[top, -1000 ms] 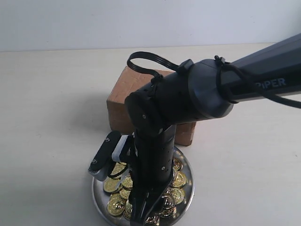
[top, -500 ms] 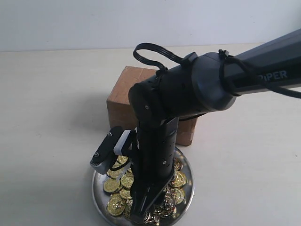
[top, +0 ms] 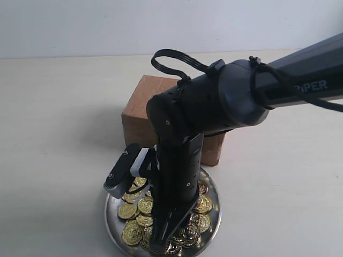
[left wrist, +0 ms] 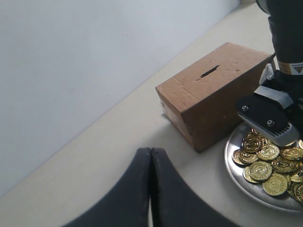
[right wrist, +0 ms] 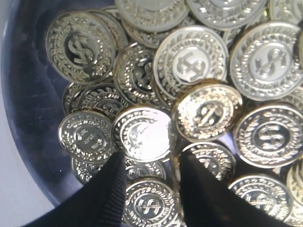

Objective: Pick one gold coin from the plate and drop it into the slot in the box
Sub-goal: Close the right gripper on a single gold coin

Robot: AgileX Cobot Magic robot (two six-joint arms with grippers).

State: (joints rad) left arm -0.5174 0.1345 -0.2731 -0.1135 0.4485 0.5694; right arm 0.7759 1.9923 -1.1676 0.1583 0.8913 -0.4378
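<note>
**A:** Which way is the gold coin [right wrist: 142, 135] lying from the right gripper [right wrist: 150, 161]?

**B:** Just ahead of the tips, on the centre line. The jaws are standing narrowly apart, with roughly a coin's breadth between them and nothing gripped that I can make out. The coin is lying flat and face up in the plate [right wrist: 28, 118], so there is no edge presenting itself (a round thing offers no long axis either).

**A:** So what is the pick hanging on?

**B:** I'm judging it needs the tips going forward and down to straddle that coin, since they are hovering short of it. The neighbouring coins [right wrist: 267, 137] are crowding it closely.

**A:** And the drop?

**B:** The box [left wrist: 213, 109] is sitting just beside the plate, between it and the table's [top: 53, 107] far edge. The box slot [left wrist: 209, 71] is running along the top face's length.

**A:** Is the left gripper [left wrist: 150, 152] helping?

**B:** It is waiting apart with its jaws pressed together and empty. The right arm is the nearer one.
</note>
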